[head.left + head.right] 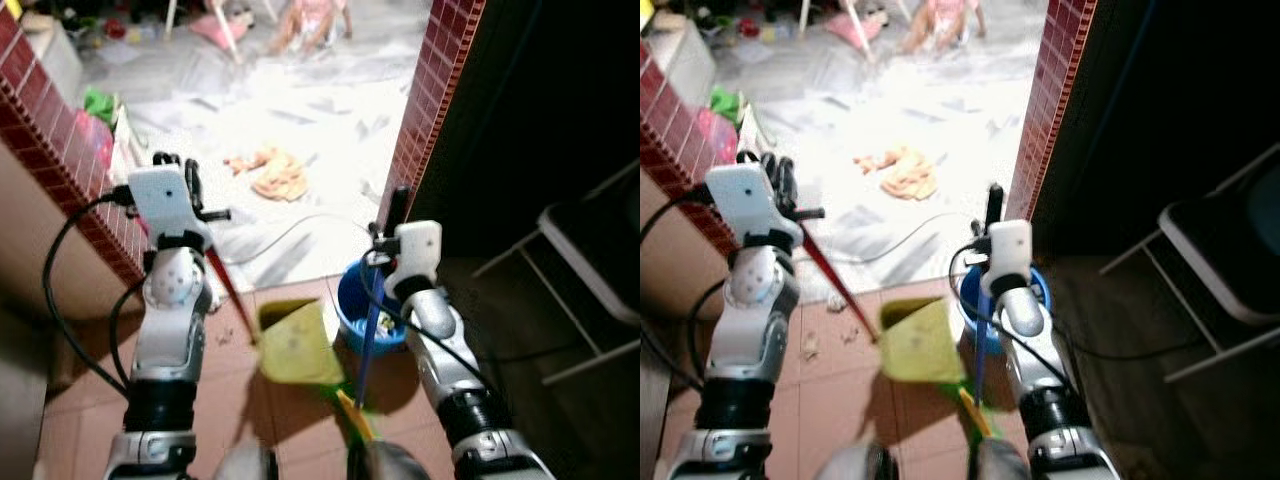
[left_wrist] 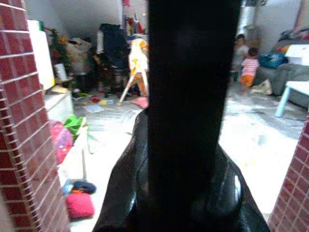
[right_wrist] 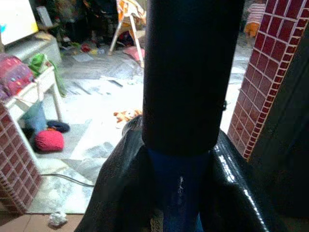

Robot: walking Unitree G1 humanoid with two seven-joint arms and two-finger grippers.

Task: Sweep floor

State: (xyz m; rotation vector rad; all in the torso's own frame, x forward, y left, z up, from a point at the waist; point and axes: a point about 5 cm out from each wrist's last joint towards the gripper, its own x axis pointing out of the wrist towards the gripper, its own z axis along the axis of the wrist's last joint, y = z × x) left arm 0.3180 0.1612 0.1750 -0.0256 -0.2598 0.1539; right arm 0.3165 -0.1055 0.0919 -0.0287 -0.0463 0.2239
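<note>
My left gripper (image 1: pixel 192 188) is raised at chest height by the left brick wall, shut on a thin red handle (image 1: pixel 228 285). That handle slopes down to a yellow dustpan (image 1: pixel 295 345) held over the terracotta floor. My right gripper (image 1: pixel 397 208) is shut on a blue broom handle (image 1: pixel 371 330) with a black grip (image 3: pixel 193 72). The blue handle runs down to a green and yellow end (image 1: pixel 352 408) near my feet. Small bits of litter (image 1: pixel 810 345) lie on the tiles left of the dustpan, and a crumpled white scrap (image 3: pixel 58 218) lies by the wall foot.
A blue bucket (image 1: pixel 352 310) stands behind the broom at the doorway. Red brick pillars (image 1: pixel 432 90) frame the opening. An orange cloth (image 1: pixel 275 175) and a cable (image 1: pixel 290 232) lie on the pale floor beyond. A folding chair (image 1: pixel 590 270) is at the right. A person (image 1: pixel 310 20) sits far back.
</note>
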